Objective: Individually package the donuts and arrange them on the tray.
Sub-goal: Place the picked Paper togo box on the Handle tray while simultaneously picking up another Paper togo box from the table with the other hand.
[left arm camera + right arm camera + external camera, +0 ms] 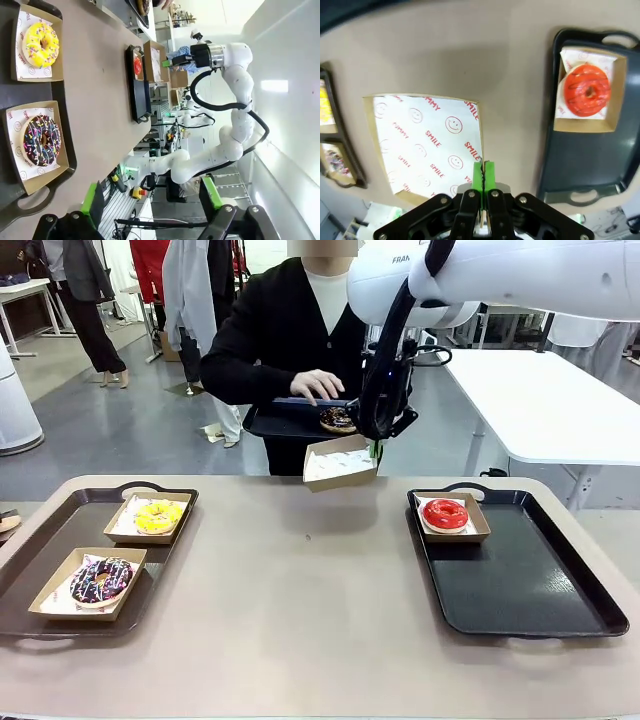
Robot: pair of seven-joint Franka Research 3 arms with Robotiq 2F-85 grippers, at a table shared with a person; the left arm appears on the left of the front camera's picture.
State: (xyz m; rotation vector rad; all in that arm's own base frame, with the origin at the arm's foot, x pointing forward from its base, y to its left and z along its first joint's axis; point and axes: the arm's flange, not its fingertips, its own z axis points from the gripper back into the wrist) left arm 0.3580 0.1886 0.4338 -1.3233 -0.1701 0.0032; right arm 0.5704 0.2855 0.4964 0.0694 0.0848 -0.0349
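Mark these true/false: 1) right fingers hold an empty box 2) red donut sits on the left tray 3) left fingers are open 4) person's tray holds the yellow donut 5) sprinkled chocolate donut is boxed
1) True: the right gripper is pinched on the rim of an empty paper-lined box, lifted above the table.
2) False: the red donut is boxed on the right tray.
3) True: the left gripper is open and holds nothing.
4) False: the person's tray holds a dark chocolate donut; the yellow donut is boxed on the left tray.
5) True: the sprinkled chocolate donut lies in a box.

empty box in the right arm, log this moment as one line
right fingers: shut on empty box rim, raised | person: holds small tray with speckled donut | red donut: boxed on right tray
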